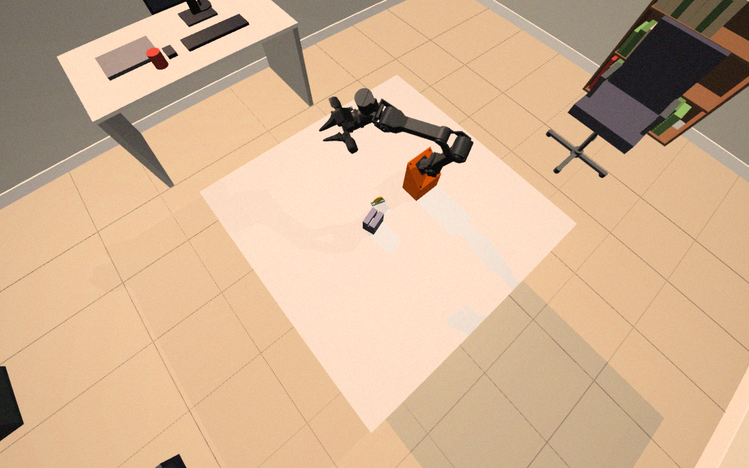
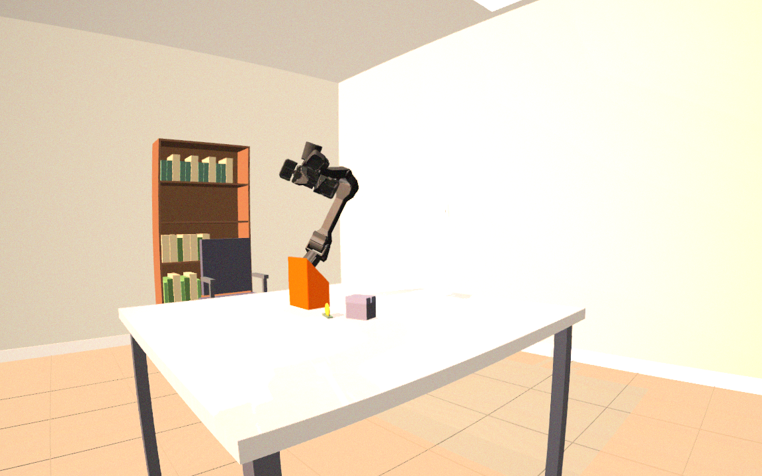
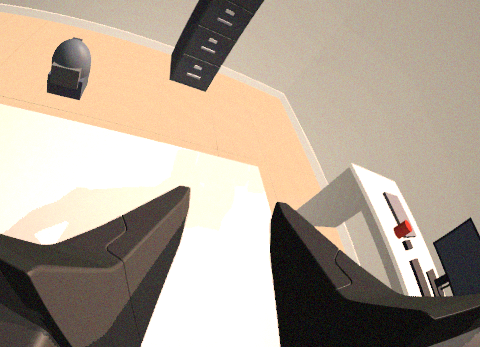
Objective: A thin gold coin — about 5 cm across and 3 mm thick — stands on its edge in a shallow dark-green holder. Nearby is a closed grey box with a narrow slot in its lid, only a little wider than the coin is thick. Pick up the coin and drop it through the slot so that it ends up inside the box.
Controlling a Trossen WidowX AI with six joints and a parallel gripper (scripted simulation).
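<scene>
"Top view up, and we start with the white table (image 1: pixel 336 325) (image 2: pixel 460 337) (image 3: pixel 100 152): what could trip us here?"

"Our reach! The black arm (image 1: pixel 418 127) (image 2: pixel 331 215) hangs high above it, so a low or hasty swing across could clip something."

"And the gripper (image 1: pixel 322 134) (image 2: pixel 302 172) (image 3: pixel 231 205)?"

"Part open, folks, nothing between its fingers, tips aimed away from the pieces! If we come in with that gap off-centre, one finger could land on the coin instead of beside it."

"Next down, the grey box (image 1: pixel 369 223) (image 2: pixel 360 307)!"

"Right near our pick-up spot, so a wide finger or wrist could nudge it and spoil our aim."

"Smaller again: the green holder (image 1: pixel 374 204) (image 2: pixel 327 317)!"

"With the gold coin (image 1: pixel 378 199) (image 2: pixel 327 309) upright in it! Squeeze it crooked and it could pivot, or drag the holder along."

"Finally, the slot (image 1: pixel 374 217) (image 2: pixel 370 299)!"

"It runs at a different angle from the coin, so we'd need a turn. Misjudge that, or let go early, and the coin could catch the lid and topple flat!"
</scene>
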